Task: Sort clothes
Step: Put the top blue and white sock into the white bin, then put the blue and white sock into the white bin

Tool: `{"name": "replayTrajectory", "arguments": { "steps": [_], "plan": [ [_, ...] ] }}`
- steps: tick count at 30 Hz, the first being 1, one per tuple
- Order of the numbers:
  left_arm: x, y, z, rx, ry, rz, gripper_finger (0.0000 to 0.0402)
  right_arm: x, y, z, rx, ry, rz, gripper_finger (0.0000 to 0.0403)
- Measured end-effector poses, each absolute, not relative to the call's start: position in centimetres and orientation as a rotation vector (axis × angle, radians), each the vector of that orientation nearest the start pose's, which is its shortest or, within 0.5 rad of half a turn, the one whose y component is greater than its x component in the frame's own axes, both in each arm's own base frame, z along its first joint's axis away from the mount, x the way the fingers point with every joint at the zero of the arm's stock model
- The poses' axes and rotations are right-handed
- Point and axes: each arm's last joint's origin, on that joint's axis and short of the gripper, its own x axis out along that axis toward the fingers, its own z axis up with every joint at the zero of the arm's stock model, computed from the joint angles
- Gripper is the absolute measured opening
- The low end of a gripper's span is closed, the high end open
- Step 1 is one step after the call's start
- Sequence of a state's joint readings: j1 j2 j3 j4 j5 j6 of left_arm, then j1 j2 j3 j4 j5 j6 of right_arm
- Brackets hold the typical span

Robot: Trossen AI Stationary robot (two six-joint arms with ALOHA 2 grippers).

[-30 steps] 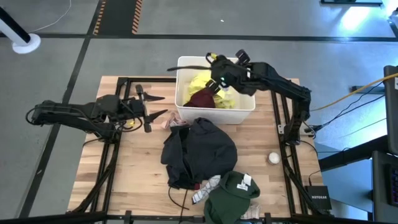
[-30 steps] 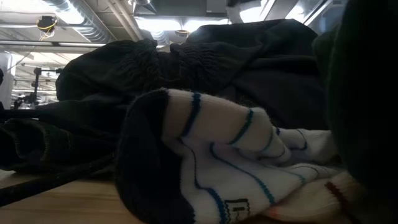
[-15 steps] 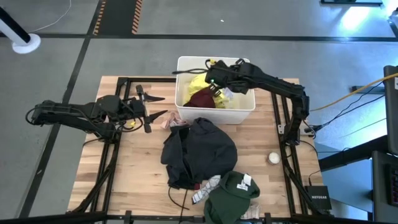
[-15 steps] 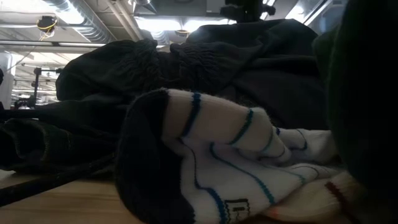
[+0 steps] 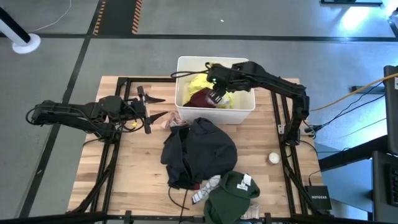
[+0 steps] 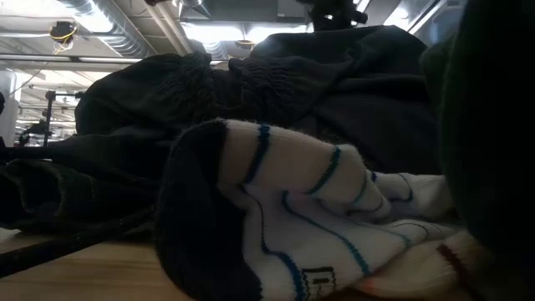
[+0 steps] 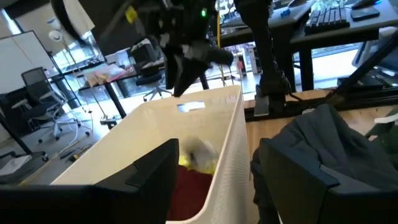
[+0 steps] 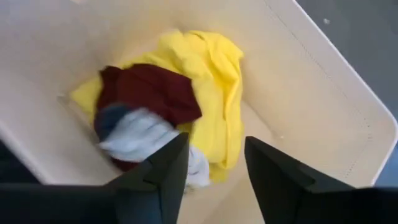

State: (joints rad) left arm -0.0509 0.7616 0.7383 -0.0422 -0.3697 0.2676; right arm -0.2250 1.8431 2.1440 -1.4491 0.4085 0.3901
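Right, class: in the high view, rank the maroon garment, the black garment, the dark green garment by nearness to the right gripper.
From the right gripper, over the bin:
1. Maroon garment, in the bin.
2. Black garment, mid-table.
3. Dark green garment, at the table's near edge.

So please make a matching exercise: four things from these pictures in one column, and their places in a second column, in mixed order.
Things:
1. yellow garment
2. green garment
3. ball
4. right end effector

Places:
a. bare wood near the table's right edge
b. over the bin
c. lying inside the bin
d. table's near edge, white label on it

Pairs: 1-c, 2-d, 3-a, 4-b
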Motion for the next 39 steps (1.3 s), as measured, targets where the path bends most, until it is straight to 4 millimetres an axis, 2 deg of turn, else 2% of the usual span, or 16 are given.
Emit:
{"name": "replayTrajectory", "arguments": {
  "steps": [3,6,11,15,19,25,32,39],
  "plan": [
    [17.0,0.2,33.4,0.279,0.106,0.309,0.0219,33.5,-7.5,41.6,0.259,0.986,-0.696,0.0188],
    [17.0,0.2,33.4,0.281,0.106,0.308,0.0219,33.8,-4.9,42.4,0.281,0.967,-0.548,0.0194],
    [17.0,0.2,33.4,0.282,0.105,0.309,0.0219,34.6,1.2,42.5,0.249,0.966,-0.281,0.0195],
    [17.0,0.2,33.5,0.282,0.099,0.309,0.0219,35.1,6.4,41.4,0.183,0.952,-0.142,0.0195],
    [17.0,0.2,33.7,0.277,0.075,0.313,0.0219,35.5,11.0,39.7,0.121,0.938,-0.043,0.0195],
    [17.0,0.2,33.9,0.274,0.058,0.316,0.0219,36.8,15.9,35.0,0.045,0.997,0.083,0.0195],
    [17.0,0.2,33.9,0.293,0.061,0.315,0.0219,38.8,20.0,29.7,-0.059,1.062,0.207,0.0195],
    [17.0,0.2,33.9,0.292,0.059,0.315,0.0219,40.0,22.2,24.7,-0.147,1.174,0.333,0.0195]
  ]
}}
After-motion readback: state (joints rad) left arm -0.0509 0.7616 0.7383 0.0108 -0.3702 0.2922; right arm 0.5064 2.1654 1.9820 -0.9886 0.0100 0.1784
